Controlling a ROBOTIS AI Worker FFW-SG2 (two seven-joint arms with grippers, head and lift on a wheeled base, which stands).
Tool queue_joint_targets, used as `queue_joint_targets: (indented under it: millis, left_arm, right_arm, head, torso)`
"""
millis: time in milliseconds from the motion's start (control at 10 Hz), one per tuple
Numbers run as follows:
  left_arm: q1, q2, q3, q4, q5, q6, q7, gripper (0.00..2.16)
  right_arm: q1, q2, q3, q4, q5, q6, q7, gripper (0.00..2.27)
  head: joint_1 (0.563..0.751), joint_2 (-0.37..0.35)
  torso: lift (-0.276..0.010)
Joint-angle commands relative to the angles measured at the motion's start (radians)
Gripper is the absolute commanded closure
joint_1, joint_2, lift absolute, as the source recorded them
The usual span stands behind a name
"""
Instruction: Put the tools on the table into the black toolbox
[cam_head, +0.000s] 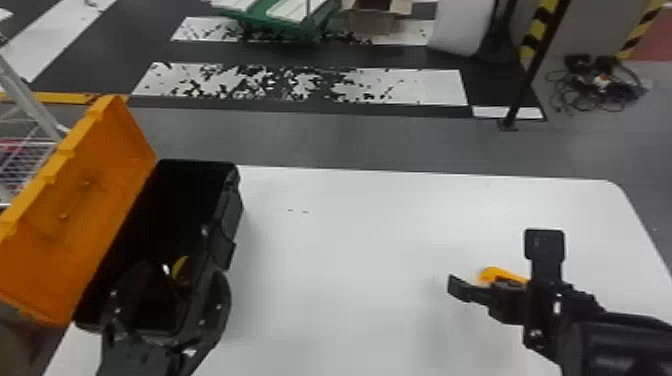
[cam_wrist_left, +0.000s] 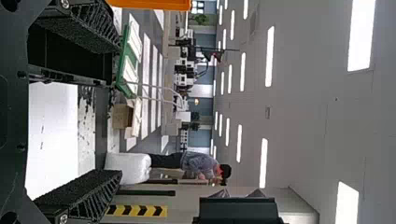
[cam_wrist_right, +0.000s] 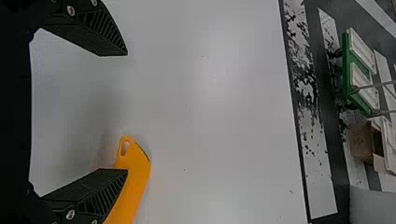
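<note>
My right gripper (cam_head: 502, 262) stands open above the right part of the table, an orange tool (cam_head: 501, 274) lying below and partly hidden by it. In the right wrist view, the right gripper (cam_wrist_right: 126, 112) has nothing between its fingers; one finger overlaps the orange tool (cam_wrist_right: 136, 179), which has a hole at its end. The black toolbox (cam_head: 187, 200) is on the left with its orange lid (cam_head: 95, 200) raised; a small yellow item (cam_head: 180, 268) shows near its front end. Over that end is my left gripper (cam_head: 175, 282). In the left wrist view, the left gripper (cam_wrist_left: 116, 109) is open and empty.
The white table (cam_head: 340, 250) extends between the toolbox and the right arm, its far edge beyond both. On the floor behind are a green cart (cam_head: 280, 15) and a cardboard box (cam_head: 375, 17). A wire rack (cam_head: 22, 165) stands left of the lid.
</note>
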Motion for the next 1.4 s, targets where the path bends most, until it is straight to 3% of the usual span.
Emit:
queue_joint_targets:
  millis: [0,700,1300]
  left_arm:
    - [0.0,0.0,0.002,0.003,0.002,0.0,0.0,0.07]
    - [-0.012,0.002,-0.011,0.015,0.002,0.0,0.002,0.07]
    - [-0.012,0.0,-0.018,0.014,0.002,0.003,0.0,0.07]
  right_arm:
    - [-0.029,0.002,0.003,0.051,0.005,-0.034,-0.001,0.12]
    - [-0.056,0.002,-0.076,0.084,0.017,-0.071,-0.004,0.12]
    - [-0.009,0.002,-0.118,0.071,-0.004,-0.206,0.008,0.12]
  head:
    - [0.695,0.046]
    - [0.695,0.003]
    - [0.695,-0.062]
  torso:
    - [-0.039]
    - [-0.039]
    - [-0.039]
